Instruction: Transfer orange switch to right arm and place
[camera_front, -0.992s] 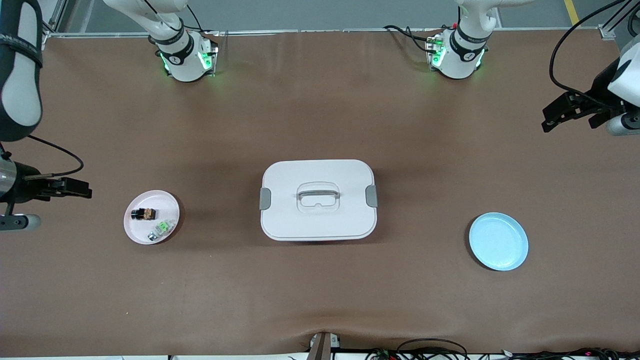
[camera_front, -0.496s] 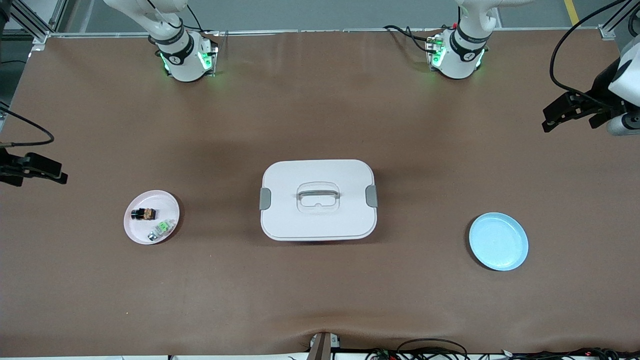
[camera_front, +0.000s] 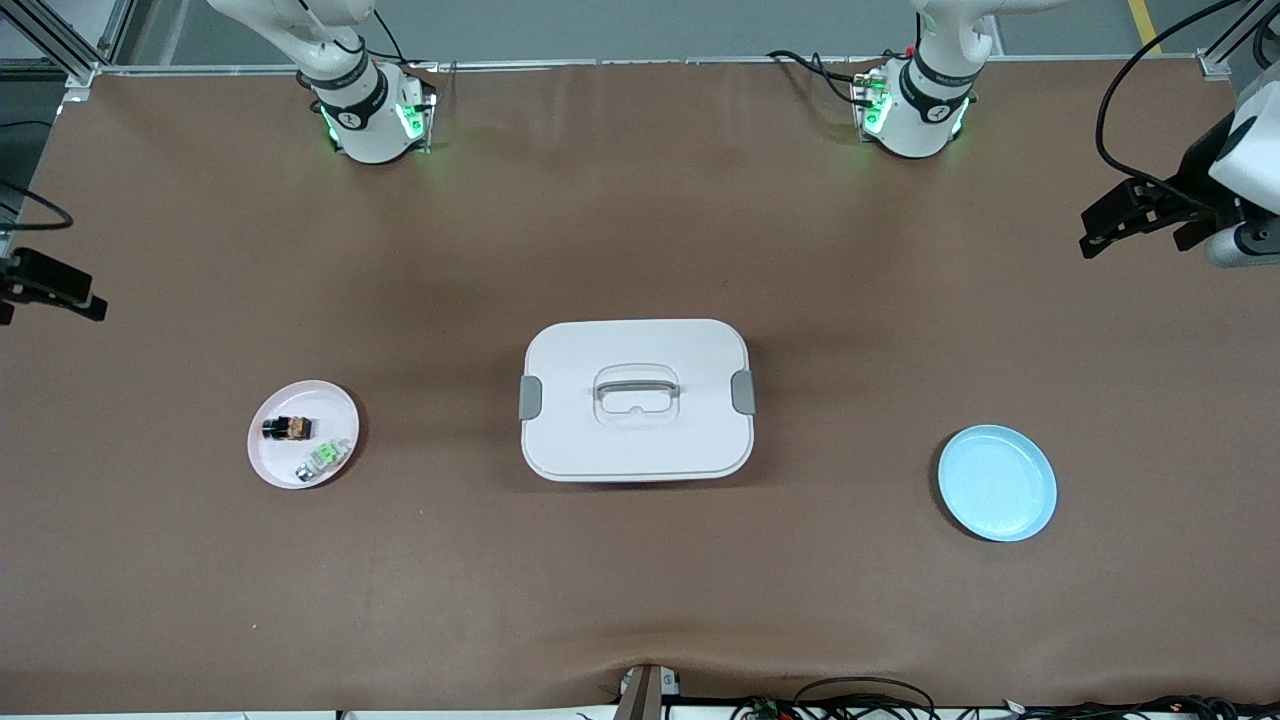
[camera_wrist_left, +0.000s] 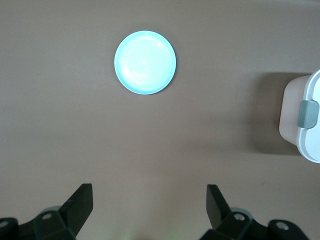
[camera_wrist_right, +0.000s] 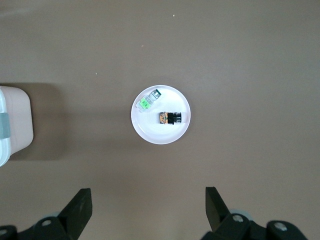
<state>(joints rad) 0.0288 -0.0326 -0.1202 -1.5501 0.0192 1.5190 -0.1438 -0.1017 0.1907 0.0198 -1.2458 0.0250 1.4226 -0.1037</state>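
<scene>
Right wrist view: the right gripper (camera_wrist_right: 145, 210) has its fingers (camera_wrist_right: 80, 205) spread wide and empty, high over bare table, with the pink plate (camera_wrist_right: 150, 132) below it holding the orange switch (camera_wrist_right: 170, 118) beside a green component (camera_wrist_right: 145, 104). The left gripper (camera_wrist_left: 147, 207) likewise stands apart and empty over the left arm's end; a blue plate (camera_wrist_left: 145, 62) lies there; a white box (camera_front: 636, 400) sits mid-table between the plates.

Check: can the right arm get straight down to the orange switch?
Probably yes. The orange switch lies uncovered on the pink plate, beside a green part; the right claw is open above, nothing between.
</scene>
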